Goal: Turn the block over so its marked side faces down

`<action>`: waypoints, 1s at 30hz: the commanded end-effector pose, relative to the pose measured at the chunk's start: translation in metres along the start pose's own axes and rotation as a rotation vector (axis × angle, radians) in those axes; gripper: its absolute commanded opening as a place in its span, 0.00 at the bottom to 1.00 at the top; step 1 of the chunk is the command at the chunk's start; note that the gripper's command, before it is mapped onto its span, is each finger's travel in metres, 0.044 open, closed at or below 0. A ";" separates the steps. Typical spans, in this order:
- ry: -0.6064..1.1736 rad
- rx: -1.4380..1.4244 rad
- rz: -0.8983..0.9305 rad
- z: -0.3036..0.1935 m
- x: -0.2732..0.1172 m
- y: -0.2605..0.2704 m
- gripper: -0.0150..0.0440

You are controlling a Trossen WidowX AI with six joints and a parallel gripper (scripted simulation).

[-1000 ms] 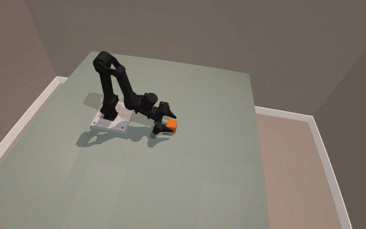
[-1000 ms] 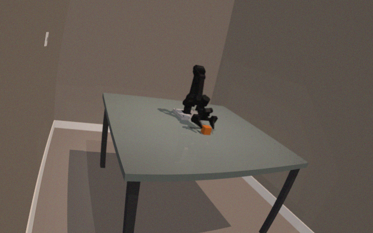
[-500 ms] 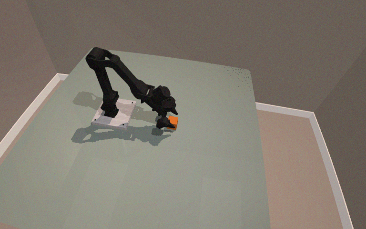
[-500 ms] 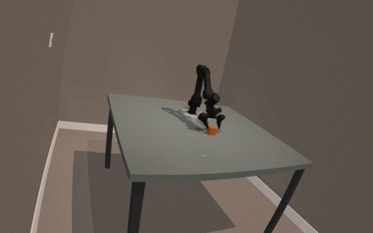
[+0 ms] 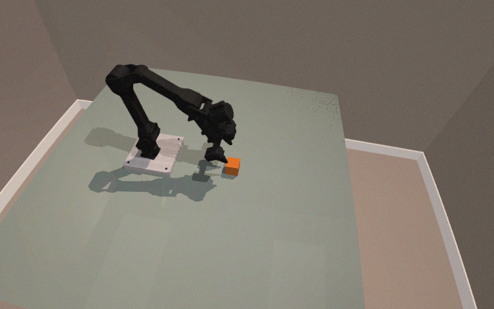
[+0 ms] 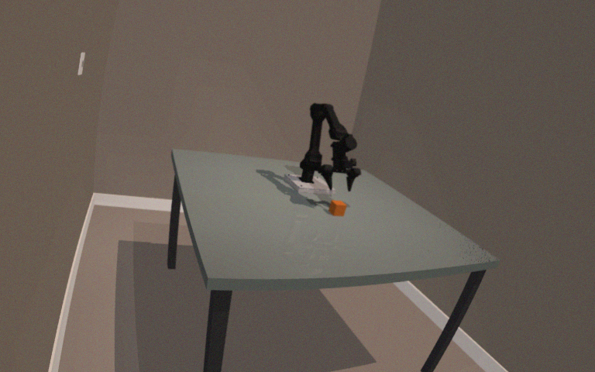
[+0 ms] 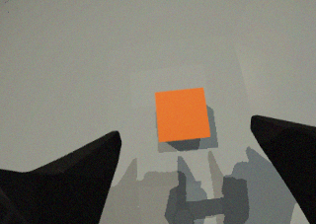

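Block (image 5: 233,165) orange on grey-green table (image 5: 204,237), hand (image 6: 338,177) wide open w/ nothing held, brown walls, white skirting

You see the block (image 5: 233,166) as a small orange cube, plain in colour on every face that shows; no mark is visible on its top or on its sides. It sits flat on the table (image 5: 242,237), not tilted, with one face fully down, and it throws a short shadow on the side toward the arm's base. From the wrist view the block (image 7: 182,113) appears as a clean orange square, its edges slightly turned against the picture frame. In the exterior view the block (image 6: 338,208) lies near the middle of the table (image 6: 254,258), well away from all the edges.
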State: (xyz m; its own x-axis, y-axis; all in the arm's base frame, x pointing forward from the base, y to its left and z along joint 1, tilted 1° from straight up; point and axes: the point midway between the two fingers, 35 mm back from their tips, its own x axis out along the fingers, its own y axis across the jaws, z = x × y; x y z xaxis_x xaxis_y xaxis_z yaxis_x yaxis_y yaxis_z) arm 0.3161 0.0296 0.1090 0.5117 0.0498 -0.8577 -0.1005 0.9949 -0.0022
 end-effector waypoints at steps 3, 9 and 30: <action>0.137 -0.020 0.008 0.013 0.001 0.002 1.00; 0.339 -0.026 0.009 0.029 0.000 0.001 1.00; 0.516 0.000 -0.006 0.021 0.031 -0.001 1.00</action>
State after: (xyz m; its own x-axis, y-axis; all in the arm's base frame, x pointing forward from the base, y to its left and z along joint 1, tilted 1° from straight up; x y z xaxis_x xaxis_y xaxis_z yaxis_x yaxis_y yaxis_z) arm 0.3505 0.0325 0.1005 0.0311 0.0003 -0.9995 -0.1038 0.9946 -0.0029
